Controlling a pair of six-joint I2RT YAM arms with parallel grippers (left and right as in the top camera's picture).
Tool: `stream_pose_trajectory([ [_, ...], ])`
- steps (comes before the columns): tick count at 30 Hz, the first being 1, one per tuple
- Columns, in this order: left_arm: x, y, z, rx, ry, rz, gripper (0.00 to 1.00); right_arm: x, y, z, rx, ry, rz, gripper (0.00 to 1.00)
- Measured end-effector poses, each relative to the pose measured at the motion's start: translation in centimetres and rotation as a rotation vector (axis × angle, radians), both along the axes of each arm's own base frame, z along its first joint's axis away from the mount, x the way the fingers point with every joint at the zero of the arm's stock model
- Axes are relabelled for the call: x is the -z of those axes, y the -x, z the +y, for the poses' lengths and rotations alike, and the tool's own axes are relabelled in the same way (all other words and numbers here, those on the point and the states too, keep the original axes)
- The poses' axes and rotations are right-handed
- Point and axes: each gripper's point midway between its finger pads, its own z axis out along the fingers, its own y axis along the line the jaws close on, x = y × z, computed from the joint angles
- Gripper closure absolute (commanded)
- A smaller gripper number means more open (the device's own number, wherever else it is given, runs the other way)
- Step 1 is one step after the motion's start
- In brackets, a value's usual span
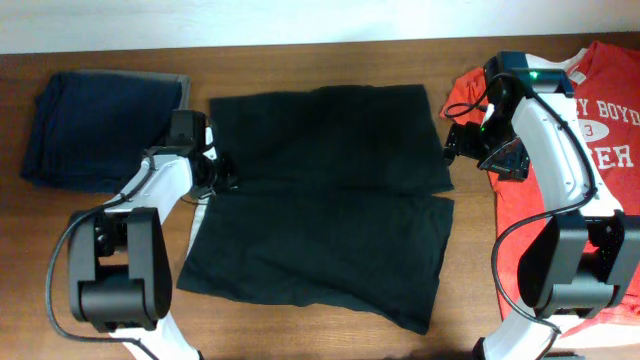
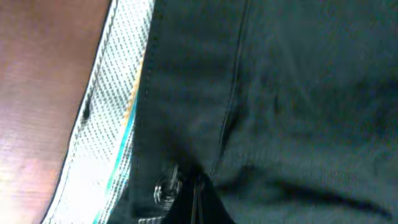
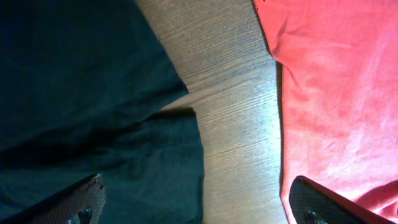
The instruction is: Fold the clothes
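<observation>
Along the whitish waistband (image 2: 106, 124), pressing low and gathering both layers of the black shorts (image 1: 330, 200), left fingers (image 1: 218, 170) too buried to tell, maybe closed, right fingers (image 3: 323, 202) hanging spread.

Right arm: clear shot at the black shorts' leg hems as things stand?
Likely yes: right gripper hangs open over the black shorts at their hem, nothing covering it; red T-shirt lies apart across bare table.
</observation>
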Motion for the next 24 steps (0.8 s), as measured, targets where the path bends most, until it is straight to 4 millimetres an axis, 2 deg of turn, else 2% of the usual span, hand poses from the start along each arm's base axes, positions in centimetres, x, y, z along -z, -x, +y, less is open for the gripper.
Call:
stream_pose_trajectory([
  [1, -0.8, 0.4, 0.2, -0.003, -0.006, 0.004, 0.99, 0.0, 0.0, 0.0, 0.000, 0.000, -0.001, 0.02],
  [2, -2.9, 1.1, 0.3, -0.007, -0.015, -0.007, 0.99, 0.0, -0.1, 0.0, 0.000, 0.000, -0.002, 0.02],
  [3, -9.1, 1.7, 0.5, -0.010, -0.020, -0.112, 1.00, 0.0, 0.0, 0.0, 0.000, 0.000, -0.002, 0.01],
  [4, -11.8, 1.7, 0.5, -0.010, -0.019, -0.179, 0.99, 0.0, 0.0, 0.0, 0.000, 0.000, -0.002, 0.02],
  [5, -13.2, 2.1, 0.5, -0.011, -0.021, -0.202, 0.99, 0.0, -0.1, 0.0, 0.000, 0.000, -0.004, 0.02],
  [8, -20.7, 6.1, 0.3, -0.006, -0.016, -0.344, 0.99, 0.0, -0.1, 0.0, 0.000, 0.000, -0.001, 0.02],
  [9, -21.1, 7.2, 0.2, -0.003, -0.014, -0.332, 0.98, 0.0, 0.0, 0.0, 0.000, 0.000, -0.001, 0.02],
  [11, -20.7, 10.6, 0.3, -0.002, -0.016, -0.242, 0.98, 0.0, -0.1, 0.0, 0.000, 0.000, -0.003, 0.02],
  [13, -20.2, 12.7, 0.3, -0.001, -0.018, -0.173, 0.98, 0.0, -0.3, 0.0, 0.000, -0.003, -0.012, 0.02],
  [15, -19.5, 14.1, 0.4, 0.000, -0.020, -0.112, 0.93, 0.0, 0.1, 1.0, 0.000, -0.059, 0.005, 0.02],
  [16, -19.4, 14.2, 0.4, 0.000, -0.020, -0.104, 0.90, 0.0, 0.4, 1.4, 0.000, -0.085, 0.016, 0.19],
  [17, -19.3, 14.4, 0.4, 0.001, -0.021, -0.097, 0.89, -0.1, 0.7, 2.0, -0.005, -0.119, 0.026, 0.63],
  [18, -19.1, 14.5, 0.6, -0.003, -0.031, -0.090, 0.88, -0.2, 1.3, 2.5, -0.028, -0.147, 0.048, 0.91],
  [19, -18.9, 14.6, 0.9, -0.009, -0.048, -0.083, 0.88, -0.3, 2.0, 3.0, -0.056, -0.174, 0.075, 0.95],
  [24, -18.7, 14.6, 1.9, -0.030, -0.105, -0.082, 0.87, -1.2, 5.4, 5.0, -0.171, -0.290, 0.195, 0.96],
])
